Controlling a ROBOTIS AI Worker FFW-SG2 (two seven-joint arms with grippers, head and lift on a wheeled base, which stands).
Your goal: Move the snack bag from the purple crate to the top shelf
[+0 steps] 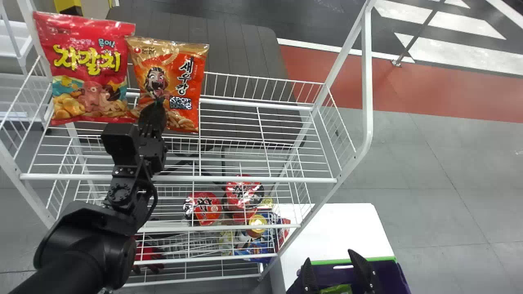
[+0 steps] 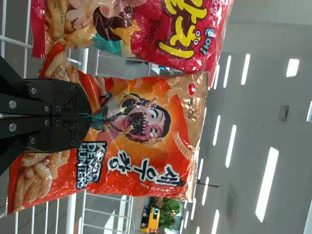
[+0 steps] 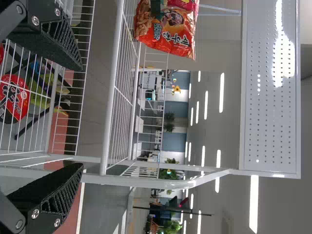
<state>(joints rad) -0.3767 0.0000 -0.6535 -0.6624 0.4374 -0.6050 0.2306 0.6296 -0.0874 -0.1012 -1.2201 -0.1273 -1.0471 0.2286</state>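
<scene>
At the left end of the white wire top shelf (image 1: 261, 179), the orange snack bag (image 1: 186, 77) stands upright beside a red snack bag (image 1: 88, 94). My left gripper (image 1: 157, 105) is at the orange bag's lower part, on the side facing me. In the left wrist view, the left gripper (image 2: 95, 118) is shut on the orange bag (image 2: 141, 168), its tips pinching the front. My right gripper (image 1: 331, 258) is over the purple crate (image 1: 390, 272), which has a green item (image 1: 337, 289) inside. The right wrist view shows the right gripper (image 3: 80, 116) open with nothing between its fingers.
Cup noodles (image 1: 204, 208) and other packs sit on the rack's lower levels. A white table (image 1: 335, 224) stands right of the rack, by the crate. The rack's white side frame (image 1: 367, 81) rises between the shelf and the open floor at right.
</scene>
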